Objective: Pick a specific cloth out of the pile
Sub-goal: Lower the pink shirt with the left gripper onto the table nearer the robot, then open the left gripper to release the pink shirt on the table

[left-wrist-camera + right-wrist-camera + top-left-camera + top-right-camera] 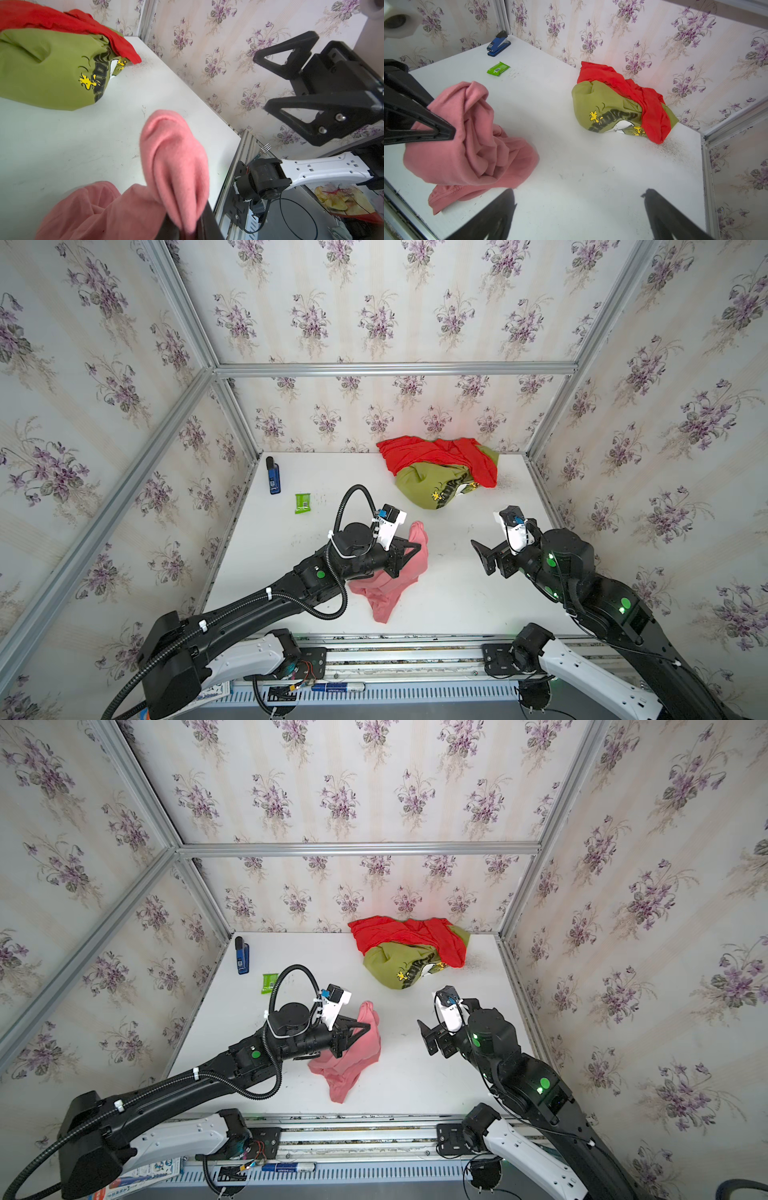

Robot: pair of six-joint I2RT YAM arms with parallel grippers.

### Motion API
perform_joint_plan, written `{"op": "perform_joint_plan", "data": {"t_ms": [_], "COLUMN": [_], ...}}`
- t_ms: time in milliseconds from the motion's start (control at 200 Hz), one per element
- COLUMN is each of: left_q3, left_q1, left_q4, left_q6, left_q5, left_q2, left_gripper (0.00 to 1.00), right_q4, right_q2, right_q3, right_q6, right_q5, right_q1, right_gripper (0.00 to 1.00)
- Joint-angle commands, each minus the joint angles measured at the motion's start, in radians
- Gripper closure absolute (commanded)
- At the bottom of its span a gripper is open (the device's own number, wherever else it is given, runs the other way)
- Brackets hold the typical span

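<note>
Pinching a bunched fold of the cloth [388, 593], the left gripper [417, 548] has its jaws clamped tight on the salmon-pink fabric, which hangs from the black fingers [444, 131] with its lower folds resting on the white table [457, 605] (the left wrist view shows the fabric [176, 155] squeezed between the two finger bases). The cloth sits near the front middle of the table, well apart from the pile [440, 472], which lies at the back near the right corner: a red cloth [432, 454] draped over an olive cloth [417, 485] with a yellow-black print. The right gripper [482, 560] hovers above bare table to the right of the pink cloth, jaws spread wide and holding nothing. A blue stapler [273, 477] and a green packet [302, 503] lie at the back left
</note>
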Motion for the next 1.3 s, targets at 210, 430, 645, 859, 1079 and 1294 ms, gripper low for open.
{"op": "perform_joint_plan", "data": {"t_ms": [210,430,645,859,1079,1294], "left_q3": [-0.06,-0.101,-0.134,-0.185,-0.242,-0.277], "left_q1": [0.0,0.043,0.099,0.145,0.199,0.223], "left_q4": [0.112,0.127,0.139,0.148,0.148,0.16], "left_q6": [-0.06,-0.069,-0.081,-0.1,-0.132,-0.152], "left_q5": [-0.043,-0.082,-0.074,-0.095,-0.117,-0.143], "left_q2": [0.051,0.041,0.041,0.041,0.058,0.081], "left_gripper": [0.97,0.95,0.94,0.94,0.94,0.94], "right_q4": [0.014,0.011,0.069,0.118,0.161,0.197], "right_q2": [-0.024,0.01,0.061,0.088,0.099,0.103], "right_q3": [-0.067,-0.077,-0.091,-0.111,-0.134,-0.157], "right_q6": [0.092,0.082,0.109,0.14,0.158,0.186], "right_q5": [-0.02,-0.063,-0.108,-0.178,-0.228,-0.285], "right_q1": [0.0,0.0,0.0,0.0,0.0,0.0], "right_gripper": [0.0,0.0,0.0,0.0,0.0,0.0]}}
